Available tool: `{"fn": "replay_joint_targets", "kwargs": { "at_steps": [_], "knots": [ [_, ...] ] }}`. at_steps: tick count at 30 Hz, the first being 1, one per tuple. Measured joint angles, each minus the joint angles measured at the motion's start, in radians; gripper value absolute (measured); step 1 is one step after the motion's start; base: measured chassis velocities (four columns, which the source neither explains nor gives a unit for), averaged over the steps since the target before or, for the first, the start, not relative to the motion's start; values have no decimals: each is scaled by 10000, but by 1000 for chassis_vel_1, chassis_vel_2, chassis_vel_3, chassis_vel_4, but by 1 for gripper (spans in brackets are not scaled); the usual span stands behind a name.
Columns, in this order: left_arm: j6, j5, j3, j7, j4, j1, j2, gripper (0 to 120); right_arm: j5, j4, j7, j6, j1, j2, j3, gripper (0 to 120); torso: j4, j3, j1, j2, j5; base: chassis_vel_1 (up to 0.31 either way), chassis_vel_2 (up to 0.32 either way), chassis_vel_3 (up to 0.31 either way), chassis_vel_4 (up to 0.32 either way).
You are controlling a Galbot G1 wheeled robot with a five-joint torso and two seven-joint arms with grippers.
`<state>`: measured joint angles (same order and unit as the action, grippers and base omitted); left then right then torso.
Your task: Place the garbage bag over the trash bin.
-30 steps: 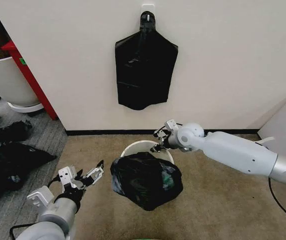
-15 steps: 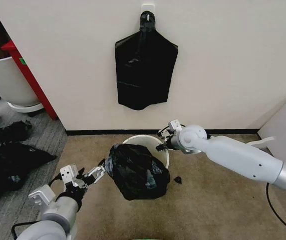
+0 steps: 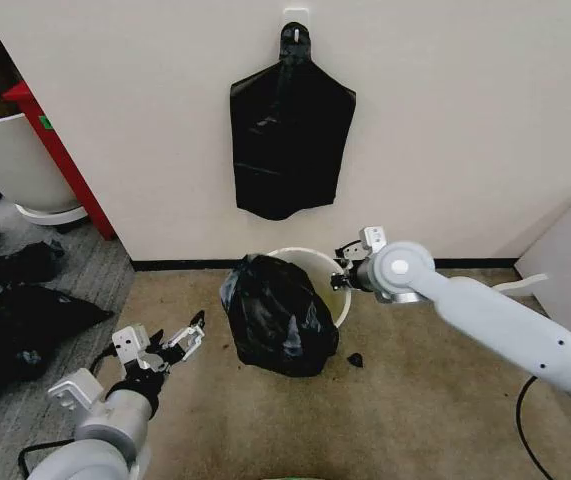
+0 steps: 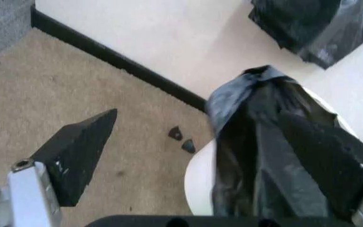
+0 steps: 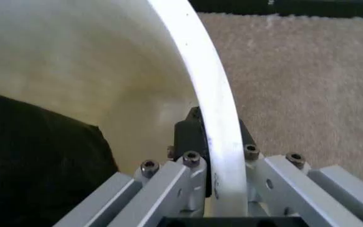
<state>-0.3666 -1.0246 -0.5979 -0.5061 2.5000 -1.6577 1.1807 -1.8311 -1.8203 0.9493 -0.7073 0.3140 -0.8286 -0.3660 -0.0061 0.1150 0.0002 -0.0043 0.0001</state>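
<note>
Right, my right gripper (image 3: 344, 272) is clamped on the rolled rim of the trash bin (image 3: 327, 268), one finger inside the wall and one outside, as the right wrist view shows on the rim (image 5: 214, 142). The bin is being tipped up by its rim over the beige carpet (image 3: 435, 400) near the wall's black baseboard. The garbage bag (image 3: 277, 315) slumps over the bin's front-left side, bunched and glossy, draped partly over the rim (the far part of the rim is bare). My left gripper (image 3: 173, 345) hovers high to the bag's left, fingers (image 4: 77, 158) spread apart, gripping nothing, just beside the bag (image 4: 270, 146).
</note>
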Motion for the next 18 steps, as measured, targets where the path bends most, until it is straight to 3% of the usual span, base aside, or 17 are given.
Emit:
{"fn": "replay_joint_targets", "kwargs": {
  "at_steps": [10,18],
  "knots": [
    [-343,-1313,-1112,255,0,697,-762,100,-1211,-1950,2603,1858,2281,-40,2643,0,-1,1,0,0,0,0,0,0,0],
    [-401,-1307,-1026,697,0,742,-887,100,-1125,-3086,3691,3007,3495,-322,3415,0,1,0,0,0,-3,0,0,0,0]
  ]
}}
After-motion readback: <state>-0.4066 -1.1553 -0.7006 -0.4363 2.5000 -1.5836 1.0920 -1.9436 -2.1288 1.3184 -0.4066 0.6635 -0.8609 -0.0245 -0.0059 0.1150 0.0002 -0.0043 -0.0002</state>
